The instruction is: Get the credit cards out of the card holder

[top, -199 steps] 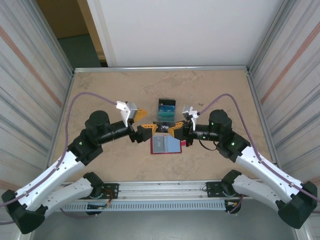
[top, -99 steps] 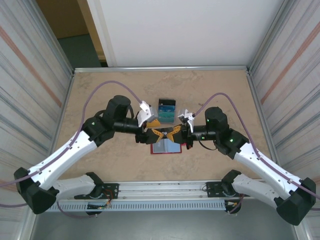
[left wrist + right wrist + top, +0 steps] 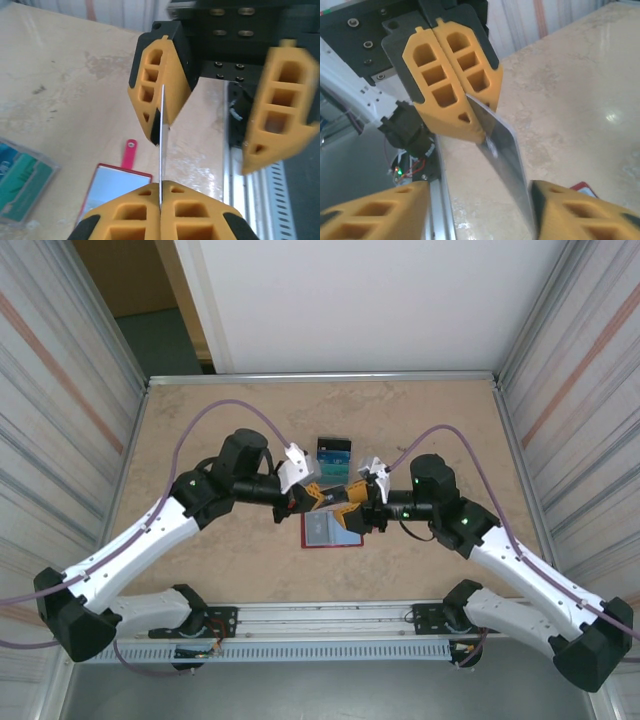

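A credit card (image 3: 505, 150) hangs in the air between the two grippers, above the card holder (image 3: 330, 532). My left gripper (image 3: 318, 496) is shut on one end of it; in the left wrist view the card (image 3: 161, 135) shows edge-on, pinched between that gripper's (image 3: 161, 184) fingers. My right gripper (image 3: 480, 192) stands open around the other end, and the card rests near its right-hand finger (image 3: 580, 210). The red card holder (image 3: 112, 187) lies open on the table, pale sleeves up and its snap tab (image 3: 129, 154) pointing out.
A pile of blue-teal cards (image 3: 335, 452) lies on the table just beyond the grippers, and shows as the same pile (image 3: 22, 185) in the left wrist view. The metal rail (image 3: 330, 620) runs along the near table edge. Ribbed walls stand on both sides.
The left arm swung in from the left and its gripper shut on the card. The right gripper, shut on the card before, has opened.
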Action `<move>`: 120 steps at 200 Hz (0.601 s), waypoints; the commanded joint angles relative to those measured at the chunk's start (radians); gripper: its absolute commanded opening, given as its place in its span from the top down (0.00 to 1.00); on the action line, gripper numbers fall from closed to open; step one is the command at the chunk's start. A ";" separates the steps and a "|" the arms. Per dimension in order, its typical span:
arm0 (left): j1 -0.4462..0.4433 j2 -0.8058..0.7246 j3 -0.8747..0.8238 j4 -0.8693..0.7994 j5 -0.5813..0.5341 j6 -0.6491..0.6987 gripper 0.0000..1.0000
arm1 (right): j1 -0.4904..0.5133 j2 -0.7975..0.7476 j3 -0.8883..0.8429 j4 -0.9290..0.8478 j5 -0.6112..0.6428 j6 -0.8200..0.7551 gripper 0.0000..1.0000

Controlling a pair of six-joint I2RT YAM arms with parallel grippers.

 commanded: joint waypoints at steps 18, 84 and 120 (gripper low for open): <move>0.075 0.028 0.011 0.069 -0.064 0.090 1.00 | 0.001 -0.062 0.014 -0.031 0.209 0.021 0.01; 0.187 0.211 0.088 0.147 -0.036 0.219 1.00 | -0.046 -0.135 -0.007 -0.045 0.422 0.130 0.01; 0.208 0.345 0.149 0.159 -0.026 0.347 1.00 | -0.056 -0.174 -0.022 -0.067 0.534 0.179 0.01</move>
